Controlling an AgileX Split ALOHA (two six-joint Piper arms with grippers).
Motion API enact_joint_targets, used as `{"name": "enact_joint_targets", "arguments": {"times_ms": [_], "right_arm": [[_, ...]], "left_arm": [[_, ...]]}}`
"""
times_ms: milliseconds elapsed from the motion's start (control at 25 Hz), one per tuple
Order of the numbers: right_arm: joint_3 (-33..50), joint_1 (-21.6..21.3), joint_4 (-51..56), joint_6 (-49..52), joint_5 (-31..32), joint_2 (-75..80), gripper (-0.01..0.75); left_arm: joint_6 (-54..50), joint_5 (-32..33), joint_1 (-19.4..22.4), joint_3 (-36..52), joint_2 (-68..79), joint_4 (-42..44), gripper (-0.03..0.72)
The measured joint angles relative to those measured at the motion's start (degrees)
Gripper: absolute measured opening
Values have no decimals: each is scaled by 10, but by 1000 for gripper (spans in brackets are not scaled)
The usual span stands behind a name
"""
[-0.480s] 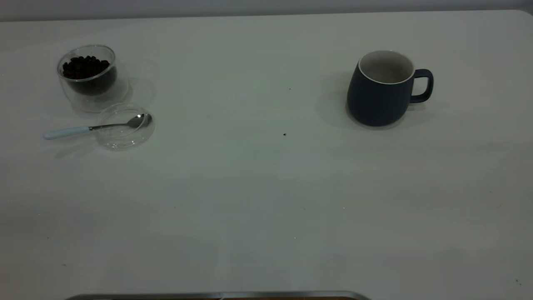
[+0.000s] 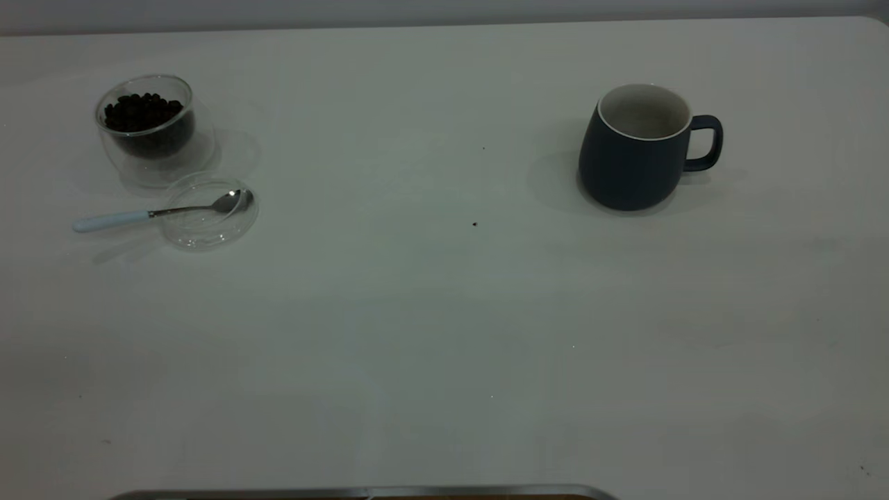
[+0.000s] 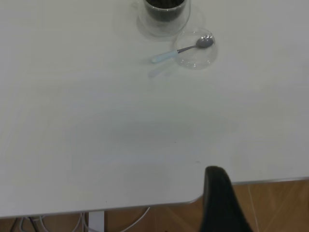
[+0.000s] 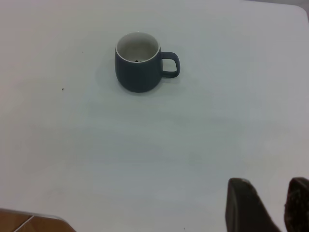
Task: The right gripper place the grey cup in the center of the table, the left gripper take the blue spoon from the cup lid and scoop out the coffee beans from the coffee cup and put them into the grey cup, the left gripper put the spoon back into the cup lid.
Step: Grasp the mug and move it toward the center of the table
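The grey cup stands upright at the right back of the table, handle pointing right; it also shows in the right wrist view. The coffee cup with coffee beans stands at the left back. In front of it lies the cup lid with the blue spoon resting bowl-in-lid, handle pointing left. All three also show in the left wrist view: coffee cup, lid, spoon. My left gripper hangs over the table's near edge, far from them. My right gripper is open and empty, well short of the grey cup.
Small dark specks lie near the table's middle. A metal strip runs along the near edge. Wooden floor and cables show beyond the table edge in the left wrist view. Neither arm appears in the exterior view.
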Motion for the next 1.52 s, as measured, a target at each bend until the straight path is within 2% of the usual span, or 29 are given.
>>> {"name": "enact_joint_targets", "arguments": {"times_ms": [1520], "right_arm": [[0,0,22,-1,0,1,241]], "left_arm": [[0,0,0,0,0,0,498]]}}
